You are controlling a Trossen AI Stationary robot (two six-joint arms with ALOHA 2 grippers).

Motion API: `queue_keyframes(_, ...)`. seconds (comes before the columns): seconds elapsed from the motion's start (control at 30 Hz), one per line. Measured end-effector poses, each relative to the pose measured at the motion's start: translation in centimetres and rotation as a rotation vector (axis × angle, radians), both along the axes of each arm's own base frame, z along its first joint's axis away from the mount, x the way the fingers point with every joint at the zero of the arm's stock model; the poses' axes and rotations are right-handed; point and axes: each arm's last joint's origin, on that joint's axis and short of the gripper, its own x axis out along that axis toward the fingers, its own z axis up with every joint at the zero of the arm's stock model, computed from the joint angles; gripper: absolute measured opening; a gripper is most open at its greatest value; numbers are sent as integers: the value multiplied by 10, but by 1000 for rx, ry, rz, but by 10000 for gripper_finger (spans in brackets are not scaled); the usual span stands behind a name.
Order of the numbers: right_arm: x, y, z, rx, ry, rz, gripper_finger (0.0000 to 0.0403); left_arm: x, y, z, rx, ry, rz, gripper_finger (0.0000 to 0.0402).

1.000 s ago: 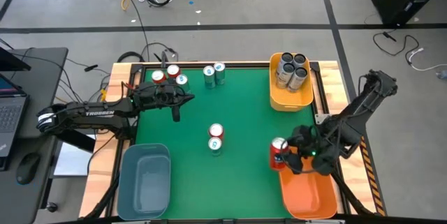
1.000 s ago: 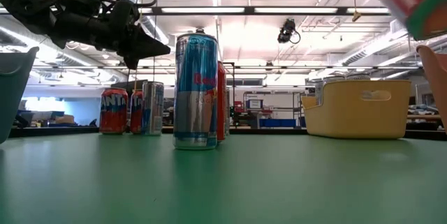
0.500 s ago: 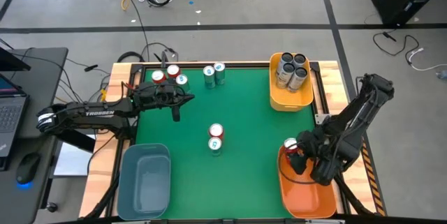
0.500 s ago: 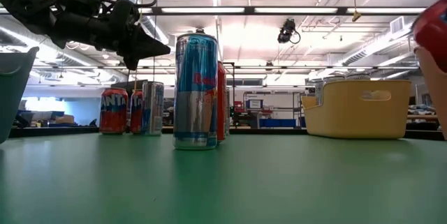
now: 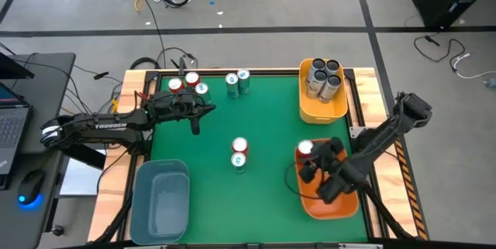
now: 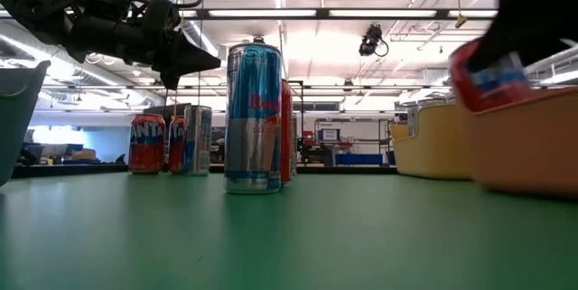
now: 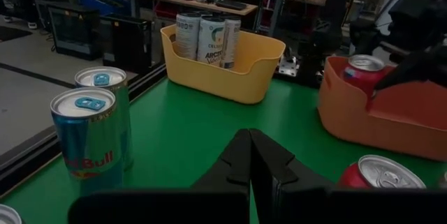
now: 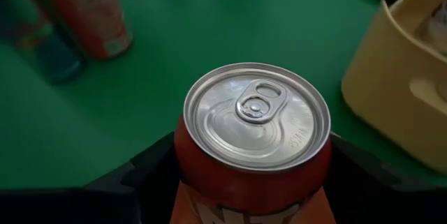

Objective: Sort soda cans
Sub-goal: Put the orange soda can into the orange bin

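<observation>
**High view: bins and their contents on the green bench**

The right gripper [image 5: 311,165] clasps an upright red can [image 5: 305,150] at the inner end of the orange bin [image 5: 333,206]. The yellow bin [image 5: 322,106] holds four white cans [image 5: 322,77]. The blue bin [image 5: 160,200] shows nothing inside. A red can and a teal can [image 5: 239,153] stand together mid-bench; further red and teal cans [image 5: 208,84] line the far edge. The left gripper [image 5: 196,117], fingers pressed together and empty, hovers near those far cans.
</observation>
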Motion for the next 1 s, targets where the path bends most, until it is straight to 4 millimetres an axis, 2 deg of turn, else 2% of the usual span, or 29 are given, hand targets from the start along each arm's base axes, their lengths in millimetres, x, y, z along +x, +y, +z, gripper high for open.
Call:
queue_keyframes(0.13, 23, -11, -3, -25, -31, -10, 280, 0, 0, 0, 0, 0, 0, 2)
queue_keyframes(0.37, 72, -43, -5, -67, -72, 10, 280, 0, 0, 0, 20, 9, -3, 2)
queue_keyframes(0.5, 84, -59, -1, -91, -90, 3, 280, 0, 0, -1, 22, 11, -3, 2)
queue_keyframes(0.7, 74, -64, 11, -67, -110, -35, 280, 0, 0, -2, 28, 28, -5, 2)
queue_keyframes(1.0, 37, -50, 5, -81, -108, -194, 280, 0, 0, -3, 40, 39, -7, 2)
